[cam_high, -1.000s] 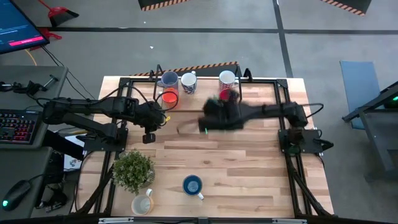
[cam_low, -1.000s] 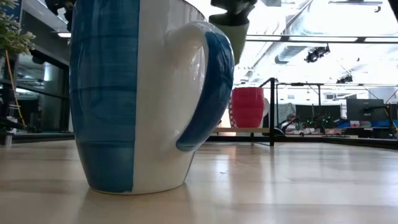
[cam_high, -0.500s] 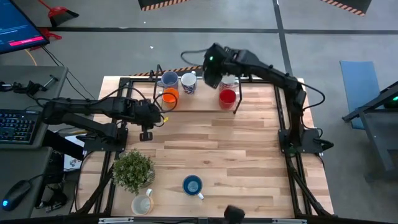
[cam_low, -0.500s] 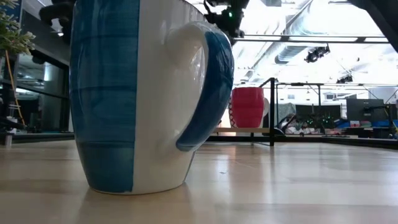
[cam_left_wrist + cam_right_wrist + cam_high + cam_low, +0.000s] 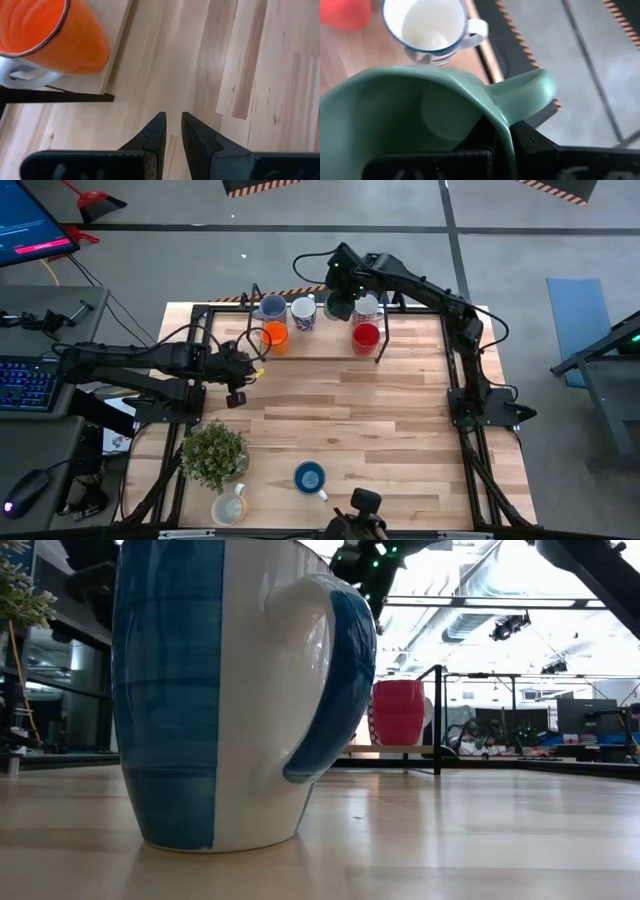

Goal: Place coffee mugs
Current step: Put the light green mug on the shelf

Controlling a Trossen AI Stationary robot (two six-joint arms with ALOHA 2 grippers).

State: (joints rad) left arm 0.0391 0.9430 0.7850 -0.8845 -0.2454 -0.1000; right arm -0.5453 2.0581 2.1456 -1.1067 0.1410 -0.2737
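Observation:
My right gripper (image 5: 340,304) hangs over the table's far edge, shut on a green mug (image 5: 420,110). Below it a row of mugs stands on a raised wooden strip (image 5: 119,45): grey-blue (image 5: 270,307), orange (image 5: 273,336), white patterned (image 5: 304,312), white (image 5: 366,307) and red (image 5: 366,336). A blue mug (image 5: 310,478) and a cream mug (image 5: 229,508) stand near the front edge. My left gripper (image 5: 171,125) hovers left of centre, just near of the orange mug (image 5: 45,35). Its fingers are narrowly open on nothing. My right gripper pinches the green mug's rim (image 5: 504,127) right beside the handle (image 5: 530,87), one finger inside the cup and one outside. The fingers slant down from above. The mug hangs clear of the table, over the gap between the patterned mug (image 5: 427,27) and the white mug.
A potted plant (image 5: 214,452) stands at the near left. A black frame (image 5: 420,308) rings the far and side edges. Bare wood lies across the table's middle. A dark object (image 5: 365,505) shows at the near edge. The blue mug (image 5: 220,690) blocks much of the low view.
My right gripper, still shut on the green mug, has swung fast from the table's middle to the far edge, turning as it went, and now hangs over the mug row. My left gripper has drawn a little toward the table's left edge.

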